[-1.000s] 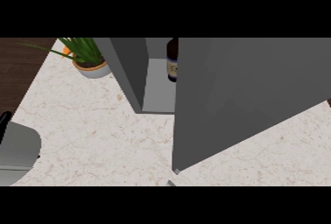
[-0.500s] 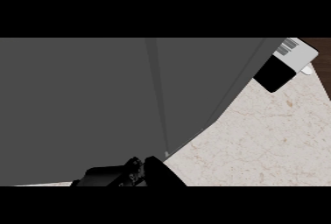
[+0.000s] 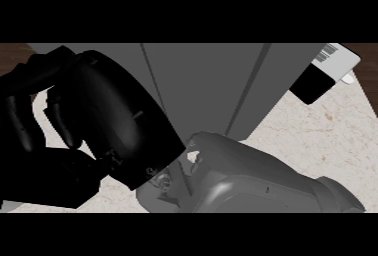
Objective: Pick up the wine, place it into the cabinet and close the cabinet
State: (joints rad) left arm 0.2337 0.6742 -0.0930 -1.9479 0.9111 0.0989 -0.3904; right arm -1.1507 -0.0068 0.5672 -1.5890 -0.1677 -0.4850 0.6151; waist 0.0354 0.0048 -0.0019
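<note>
The grey cabinet (image 3: 207, 85) fills twelve o'clock, door still partly open; no wine shows. A black hand (image 3: 88, 120) at nine o'clock has curled fingers, holding nothing visible. Which hand, I cannot tell.

My hand (image 3: 88, 130), at the near left, is glossy black; the forearm (image 3: 251, 182) behind it is mid grey. The cabinet (image 3: 207, 80) beyond is flat dark grey. The counter (image 3: 325, 145) on the right is cream speckled with tan flecks. At far right sits a white and black box (image 3: 325, 72).
</note>
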